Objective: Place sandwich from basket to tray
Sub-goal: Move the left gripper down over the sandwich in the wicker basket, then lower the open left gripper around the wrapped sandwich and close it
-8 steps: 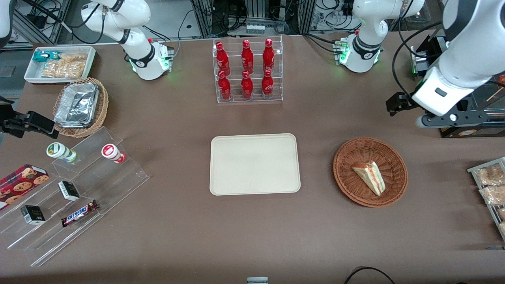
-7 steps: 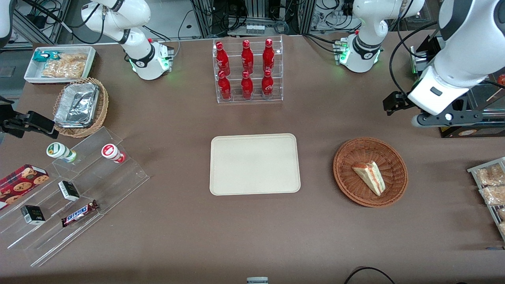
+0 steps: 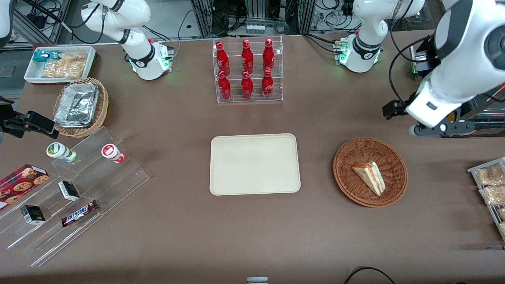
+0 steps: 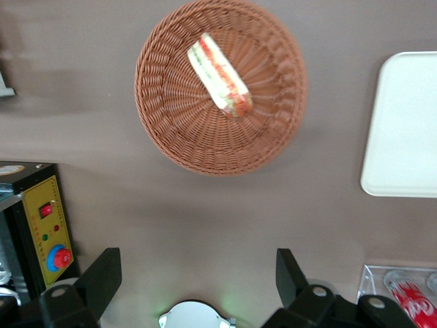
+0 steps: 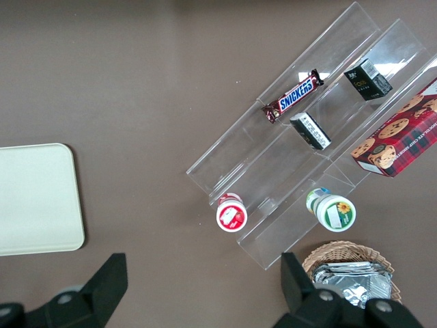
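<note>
we see the sandwich (image 3: 369, 177) lying on its side in the basket (image 3: 347, 175), its striped red, orange and green filling turned up; in the left wrist view the sandwich (image 4: 220, 67) reads a little soft, so we cannot count its layers, and the basket (image 4: 171, 116) shows whole. the tray (image 3: 254, 164) sits bare at the table's middle, beside the basket and well apart from it; the wrist view cuts the tray (image 4: 403, 130) off at the frame edge, leaving only two rounded corners and part of the rim. the gripper (image 3: 434, 128) hangs above the table, farther from the front camera than the basket, toward the working arm's end. from the front the white arm body covers most of it and only dark bits stick out. in the wrist view the gripper (image 4: 198, 277) shows two dark fingers (image 4: 102, 277) spread wide with bare table between them, holding nothing. a yellow control box (image 4: 49, 229) with a red button is partly cropped beside one finger.
</note>
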Tool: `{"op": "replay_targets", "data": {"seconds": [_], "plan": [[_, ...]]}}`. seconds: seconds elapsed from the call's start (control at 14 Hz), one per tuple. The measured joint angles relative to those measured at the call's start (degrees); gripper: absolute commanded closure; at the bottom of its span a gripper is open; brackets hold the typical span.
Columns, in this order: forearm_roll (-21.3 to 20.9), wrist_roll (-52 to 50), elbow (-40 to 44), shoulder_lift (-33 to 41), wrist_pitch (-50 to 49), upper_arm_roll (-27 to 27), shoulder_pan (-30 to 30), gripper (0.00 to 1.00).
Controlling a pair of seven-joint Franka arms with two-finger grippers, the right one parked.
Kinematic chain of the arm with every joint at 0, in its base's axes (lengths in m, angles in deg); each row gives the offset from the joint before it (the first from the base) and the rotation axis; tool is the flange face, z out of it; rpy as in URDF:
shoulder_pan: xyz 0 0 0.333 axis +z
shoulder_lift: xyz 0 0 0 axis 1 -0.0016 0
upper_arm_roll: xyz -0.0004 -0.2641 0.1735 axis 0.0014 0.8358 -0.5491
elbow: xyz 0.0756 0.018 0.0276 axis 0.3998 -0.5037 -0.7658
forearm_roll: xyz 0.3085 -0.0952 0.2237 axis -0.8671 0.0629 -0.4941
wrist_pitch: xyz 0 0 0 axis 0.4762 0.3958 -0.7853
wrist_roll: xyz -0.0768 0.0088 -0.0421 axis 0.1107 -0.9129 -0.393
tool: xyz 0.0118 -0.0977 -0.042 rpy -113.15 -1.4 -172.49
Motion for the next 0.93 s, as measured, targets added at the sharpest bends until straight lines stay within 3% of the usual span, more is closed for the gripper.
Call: {"op": "replay_targets", "data": {"seconds": [0.14,0.57,0.93], "plan": [[0.00,-2.94,-3.29,-3.61,5.77,-2.07,0.17,0.00],[0.15,-25.49,-10.33,-15.60,27.01,-2.22,-0.47,0.00],[0.29,-29.42,-10.90,-20.85,31.76,-2.30,-0.37,0.00]]}}
